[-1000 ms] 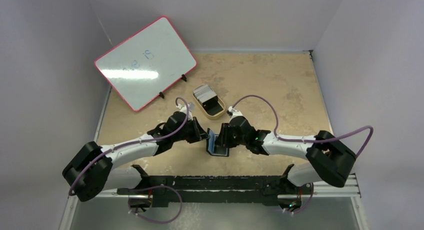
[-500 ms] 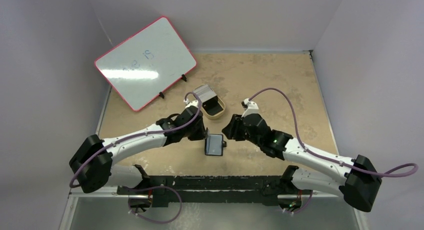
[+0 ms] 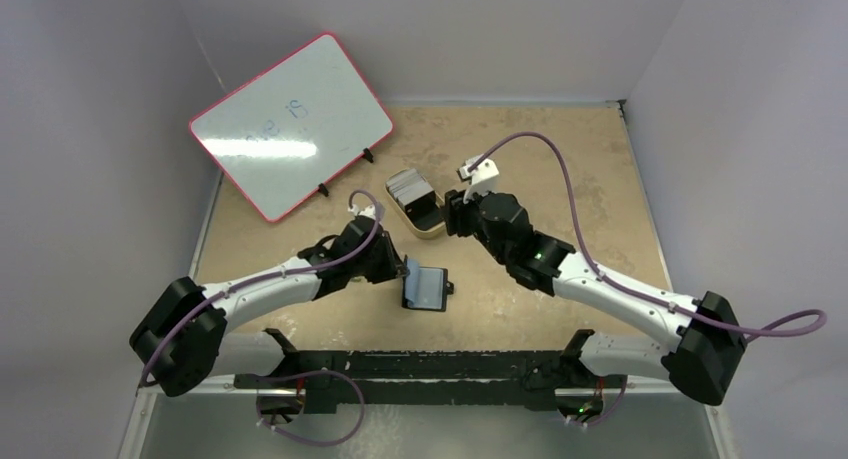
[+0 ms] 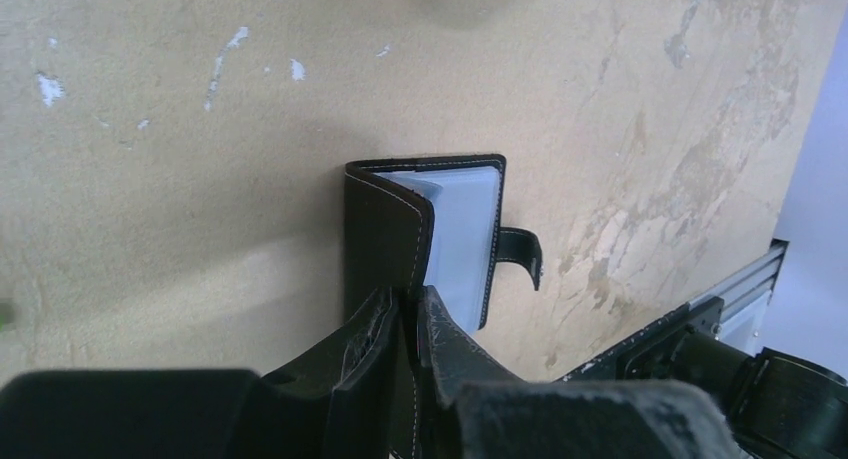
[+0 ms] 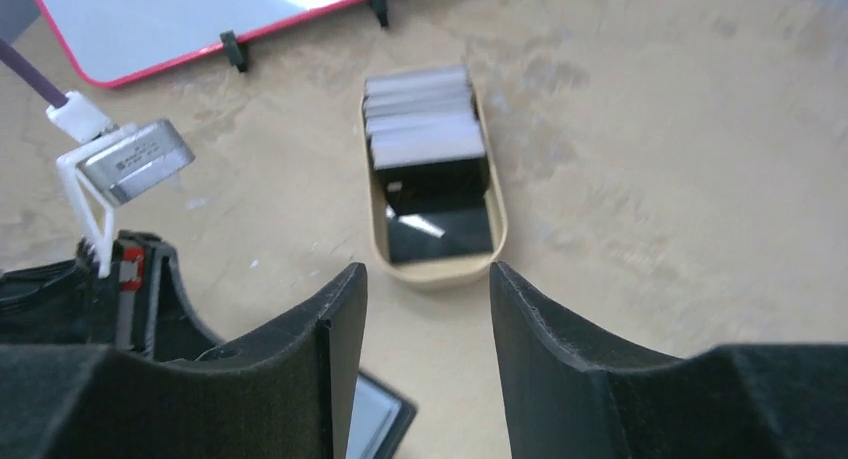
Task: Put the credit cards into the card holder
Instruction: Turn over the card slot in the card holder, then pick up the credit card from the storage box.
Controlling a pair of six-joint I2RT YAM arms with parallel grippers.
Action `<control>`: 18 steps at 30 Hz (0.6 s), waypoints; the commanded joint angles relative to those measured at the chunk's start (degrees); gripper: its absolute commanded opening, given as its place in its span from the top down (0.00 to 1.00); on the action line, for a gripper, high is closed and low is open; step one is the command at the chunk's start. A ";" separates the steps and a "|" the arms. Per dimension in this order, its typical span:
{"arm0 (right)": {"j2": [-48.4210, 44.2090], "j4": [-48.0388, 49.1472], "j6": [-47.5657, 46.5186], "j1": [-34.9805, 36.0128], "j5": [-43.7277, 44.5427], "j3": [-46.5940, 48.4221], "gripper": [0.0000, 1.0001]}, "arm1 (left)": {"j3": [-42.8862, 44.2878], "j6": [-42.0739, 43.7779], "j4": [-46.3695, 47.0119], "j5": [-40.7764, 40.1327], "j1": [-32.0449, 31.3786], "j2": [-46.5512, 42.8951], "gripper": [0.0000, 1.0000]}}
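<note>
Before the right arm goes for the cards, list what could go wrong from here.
1. The left gripper pinches only one cover of the card holder, so the holder may slip or fold shut over the pocket.
2. The credit cards sit packed together in the tan tin. The open right gripper could catch the rim, shove the tin, or lift several cards at once.

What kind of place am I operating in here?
Probably a lab robot cell, not a home: plain white walls box in a worn tan tabletop, a mounting rail runs along its near edge, and a small whiteboard stands propped in a far corner.
</note>
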 commanded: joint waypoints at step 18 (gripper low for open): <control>19.19 11.95 -61.34 -15.41 -40.15 9.31 0.44 | -5.68 1.29 5.45 5.99 6.75 -0.08 0.84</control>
